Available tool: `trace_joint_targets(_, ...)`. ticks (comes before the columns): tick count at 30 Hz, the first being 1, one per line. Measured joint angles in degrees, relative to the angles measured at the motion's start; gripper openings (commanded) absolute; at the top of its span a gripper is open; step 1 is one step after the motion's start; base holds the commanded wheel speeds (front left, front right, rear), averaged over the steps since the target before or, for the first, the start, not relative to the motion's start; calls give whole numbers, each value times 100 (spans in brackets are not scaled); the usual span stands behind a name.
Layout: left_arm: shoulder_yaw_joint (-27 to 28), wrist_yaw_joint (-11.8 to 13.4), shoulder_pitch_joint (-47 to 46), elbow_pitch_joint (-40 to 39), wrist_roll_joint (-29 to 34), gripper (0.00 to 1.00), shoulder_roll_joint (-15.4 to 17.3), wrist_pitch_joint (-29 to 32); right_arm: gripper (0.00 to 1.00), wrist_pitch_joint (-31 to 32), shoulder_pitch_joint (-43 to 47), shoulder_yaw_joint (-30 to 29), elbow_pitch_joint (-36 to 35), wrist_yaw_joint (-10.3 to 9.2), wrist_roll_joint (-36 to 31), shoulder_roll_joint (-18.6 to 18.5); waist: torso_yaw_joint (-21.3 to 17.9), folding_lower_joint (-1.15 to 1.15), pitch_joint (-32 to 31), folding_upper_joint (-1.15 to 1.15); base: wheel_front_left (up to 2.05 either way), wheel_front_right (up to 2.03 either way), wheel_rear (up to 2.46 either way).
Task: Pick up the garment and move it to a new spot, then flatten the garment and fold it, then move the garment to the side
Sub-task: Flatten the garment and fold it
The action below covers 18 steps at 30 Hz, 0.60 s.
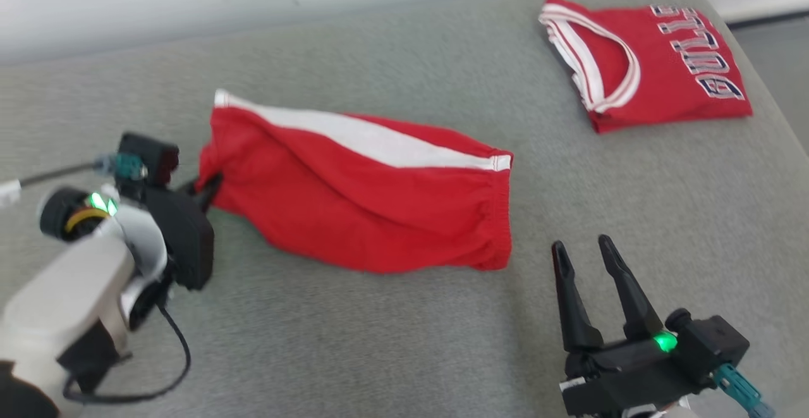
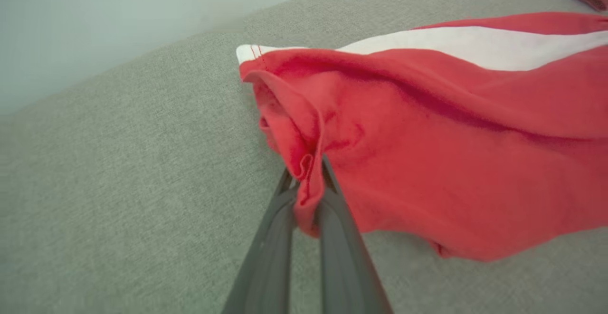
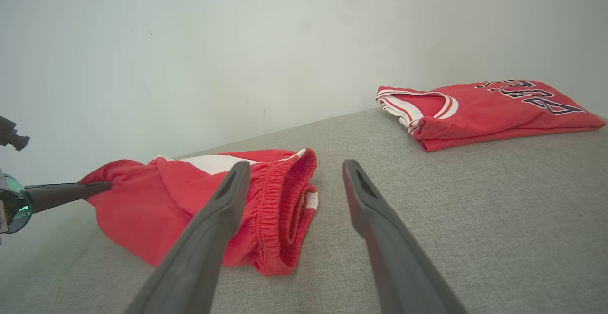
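Broadly, a grey woven upholstered surface spans the scene. At its middle lie crumpled red fabric shorts with a white side stripe. A folded red jersey with white trim rests well apart, at the far right. The left gripper pinches the shorts' left hem; the right gripper hovers spread and empty near the waistband.
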Motion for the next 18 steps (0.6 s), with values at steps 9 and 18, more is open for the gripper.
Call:
trace_joint_targets(9, 53, 322, 1000, -556, -288, 0, 12, -464, 100, 0, 400, -264, 69, 0, -31, -33, 514, -1, -468, 0, 0, 0, 0)
trace_joint_targets(18, -18, 606, 1808, -1099, -517, 0, -12, -584, 100, 0, 533, -378, 99, 0, -63, -104, 909, -1, -718, 0, 0, 0, 0)
